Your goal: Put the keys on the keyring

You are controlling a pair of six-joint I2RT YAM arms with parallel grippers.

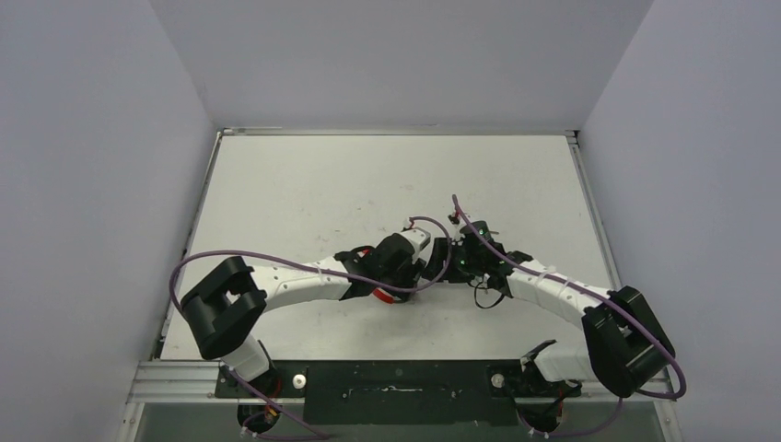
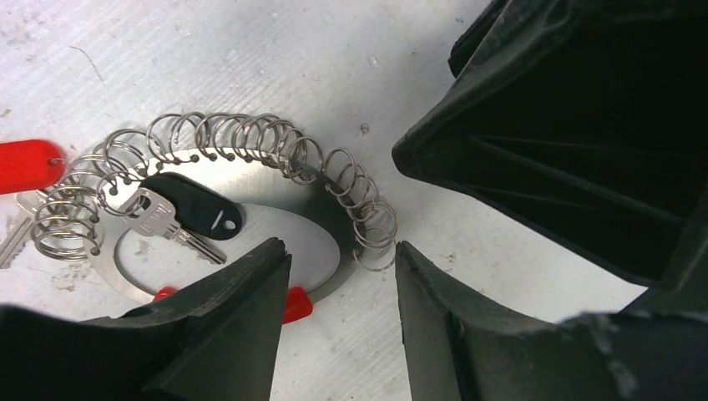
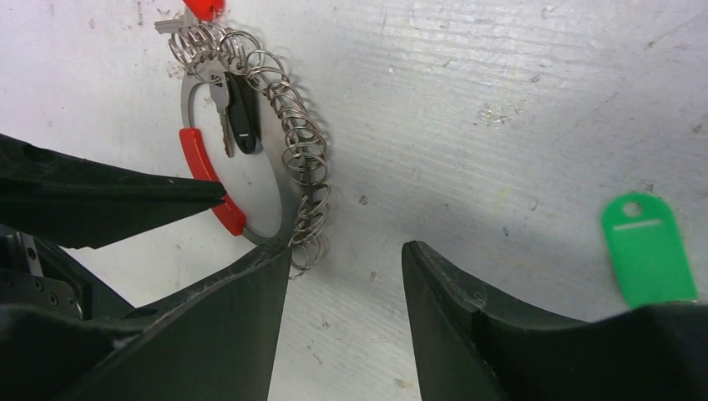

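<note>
Left to right across the middle of the table:

- Red-headed key: one, at the left end of the keyring's coil. Leave it.
- Keyring: one, lying flat, with a run of small wire rings strung along its far arc and a red curved section on the other side.
- Dark-headed key: one, lying inside the loop with its blade slanting down to the right. Its bow looks hooked to a small ring, but you cannot be sure from here.
- Left gripper: fingers apart, nothing between them, hovering over the right end of the coil.
- Right gripper: fingers also apart and empty, tips just beside the same end of the coil and facing the left gripper.
- Green key: one, off the ring and well apart from it, lying right of the right gripper's fingers in its wrist view. The head's long axis runs roughly parallel to those fingers. The blade is hidden.

The right arm is your nearer one. You would probably swing it rightward to take the green head across its width.
</note>
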